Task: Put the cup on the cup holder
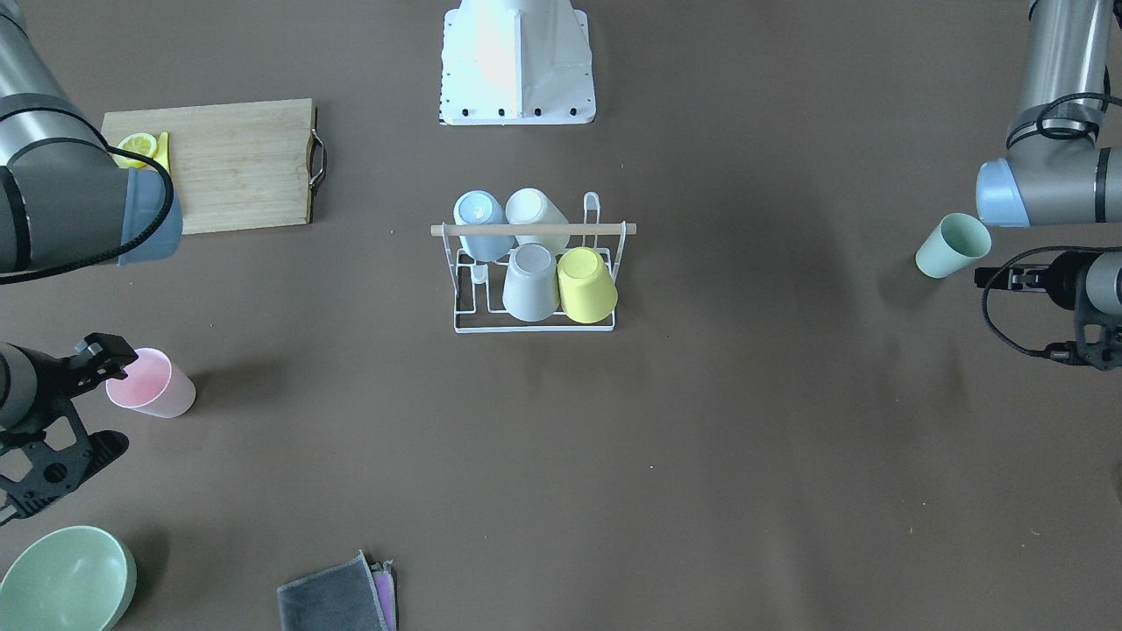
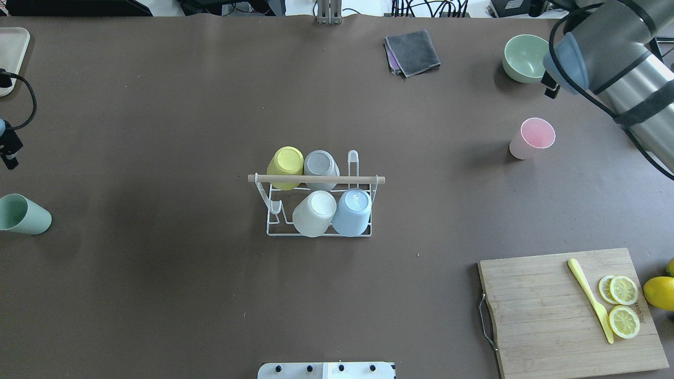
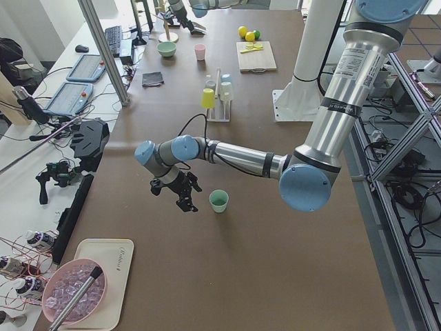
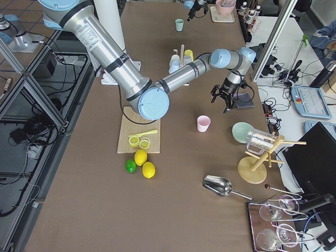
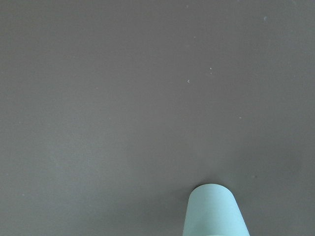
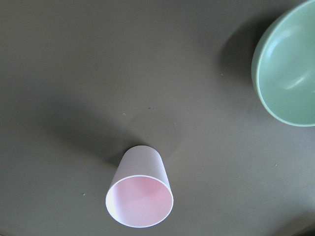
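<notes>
The cup holder (image 2: 316, 179) is a white wire rack with a wooden rod, at mid-table. It carries a yellow, a grey, a white and a blue cup, all upside down. A pink cup (image 2: 532, 138) stands upright on the table's right side and also shows in the right wrist view (image 6: 140, 199). My right gripper (image 1: 127, 399) hovers open and empty above it. A mint cup (image 2: 23, 214) stands upright at the far left and shows in the left wrist view (image 5: 214, 211). My left gripper (image 1: 1017, 317) is open and empty beside it, apart from it.
A green bowl (image 2: 524, 58) and a folded grey cloth (image 2: 412, 51) lie at the far edge. A wooden cutting board (image 2: 547, 316) with lemon slices and a yellow knife sits near right, with a whole lemon (image 2: 662, 292) beside it. The robot base (image 1: 517, 61) stands in front of the rack.
</notes>
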`<control>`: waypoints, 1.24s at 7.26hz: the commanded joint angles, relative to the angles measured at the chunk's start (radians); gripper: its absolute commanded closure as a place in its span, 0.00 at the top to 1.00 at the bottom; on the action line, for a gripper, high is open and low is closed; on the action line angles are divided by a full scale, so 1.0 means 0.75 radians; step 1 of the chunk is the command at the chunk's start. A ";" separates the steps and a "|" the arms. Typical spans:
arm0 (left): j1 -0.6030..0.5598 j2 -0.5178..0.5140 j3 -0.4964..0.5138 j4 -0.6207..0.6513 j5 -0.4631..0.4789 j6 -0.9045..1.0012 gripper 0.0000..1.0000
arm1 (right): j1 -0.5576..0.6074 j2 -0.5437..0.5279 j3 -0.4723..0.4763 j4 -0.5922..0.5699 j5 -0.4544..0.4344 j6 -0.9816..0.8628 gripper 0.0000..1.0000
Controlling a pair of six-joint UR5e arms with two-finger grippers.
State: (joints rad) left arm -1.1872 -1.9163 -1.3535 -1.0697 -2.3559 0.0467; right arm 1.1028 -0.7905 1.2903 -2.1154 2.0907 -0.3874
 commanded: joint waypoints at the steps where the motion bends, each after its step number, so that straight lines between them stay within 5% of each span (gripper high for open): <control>1: 0.028 -0.073 0.129 -0.003 -0.025 0.013 0.98 | -0.102 0.084 -0.106 -0.047 -0.167 -0.076 1.00; 9: 0.127 -0.167 0.328 0.113 -0.082 0.197 0.98 | -0.382 0.117 -0.309 -0.039 -0.535 -0.207 1.00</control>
State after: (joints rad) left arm -1.1010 -2.0197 -1.1341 -1.0126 -2.4171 0.1743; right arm 0.8350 -0.7047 1.0755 -2.1461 1.7300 -0.5141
